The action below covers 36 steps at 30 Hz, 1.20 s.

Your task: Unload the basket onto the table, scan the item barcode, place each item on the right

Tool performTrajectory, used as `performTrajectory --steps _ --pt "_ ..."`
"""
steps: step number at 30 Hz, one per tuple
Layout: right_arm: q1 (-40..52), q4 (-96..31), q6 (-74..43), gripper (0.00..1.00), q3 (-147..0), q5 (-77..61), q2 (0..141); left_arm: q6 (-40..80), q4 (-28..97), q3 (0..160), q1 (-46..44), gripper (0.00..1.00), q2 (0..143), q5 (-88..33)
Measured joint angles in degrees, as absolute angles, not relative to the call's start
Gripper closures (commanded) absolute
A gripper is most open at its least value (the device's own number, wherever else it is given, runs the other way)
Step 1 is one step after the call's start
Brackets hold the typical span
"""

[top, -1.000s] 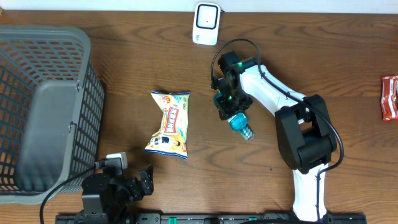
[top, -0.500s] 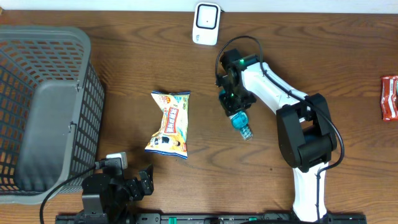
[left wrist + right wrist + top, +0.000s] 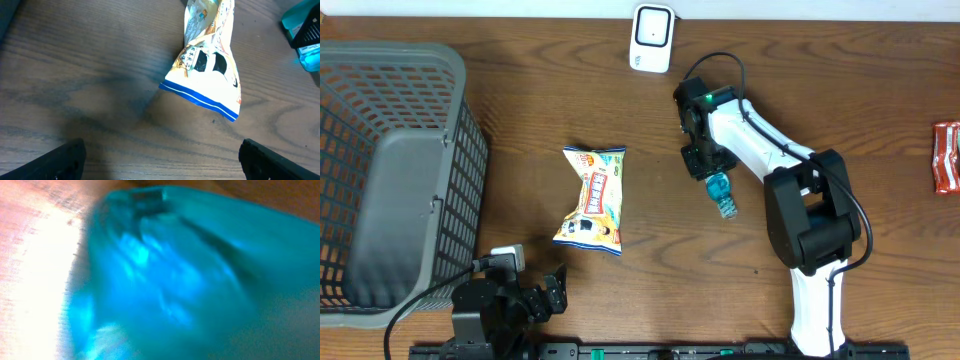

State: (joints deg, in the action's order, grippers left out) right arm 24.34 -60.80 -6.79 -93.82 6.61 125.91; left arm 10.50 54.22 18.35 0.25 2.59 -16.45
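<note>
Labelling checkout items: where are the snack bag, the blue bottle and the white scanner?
snack bag [image 3: 592, 196], overhead view, its printed middle.
blue bottle [image 3: 722, 192], overhead view, its body.
white scanner [image 3: 651, 38], overhead view, its front face.

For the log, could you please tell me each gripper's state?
Left gripper: open, empty.
Right gripper: at the blue bottle; grip cannot be told.

Teal bottle [image 3: 721, 193], lying diagonal, well apart from white scanner [image 3: 651, 37]

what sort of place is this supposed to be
Probably a mock shop checkout on a lab table: a small white device that looks like a barcode scanner at the far edge, a grey shopping basket, and packaged goods, a snack bag and a blue bottle.
</note>
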Motion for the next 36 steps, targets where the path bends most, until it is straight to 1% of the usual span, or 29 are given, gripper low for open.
performTrajectory --steps 2,4,14,19,21,25,34,36 --pt "24.3 -60.8 -7.0 0.5 -93.8 7.3 126.0 10.5 54.2 18.3 0.3 0.02 2.6 -16.4" --pt "24.3 -60.7 -7.2 0.5 -93.8 7.6 126.1 10.5 54.2 18.3 0.3 0.02 2.6 -16.4" --pt "24.3 -62.0 -7.2 0.51 -94.6 7.5 126.2 10.5 54.2 18.3 0.3 0.02 2.6 -16.4" --pt "24.3 -63.0 -7.2 0.47 -97.6 5.6 126.3 10.5 54.2 18.3 0.3 0.02 2.6 -16.4" --pt "24.3 -63.0 -7.2 0.49 -98.6 4.6 126.3 10.5 54.2 18.3 0.3 0.02 2.6 -16.4" --pt "24.3 -62.6 -7.2 0.59 -99.3 3.6 126.4 10.5 54.2 18.3 0.3 0.02 2.6 -16.4" --pt "24.3 -62.2 -7.7 0.64 -99.3 2.9 126.4 10.5 54.2 18.3 0.3 0.02 2.6 -16.4" --pt "24.3 -62.3 -8.3 0.63 -99.3 2.7 126.4 10.5 54.2 18.3 0.3 0.02 2.6 -16.4"
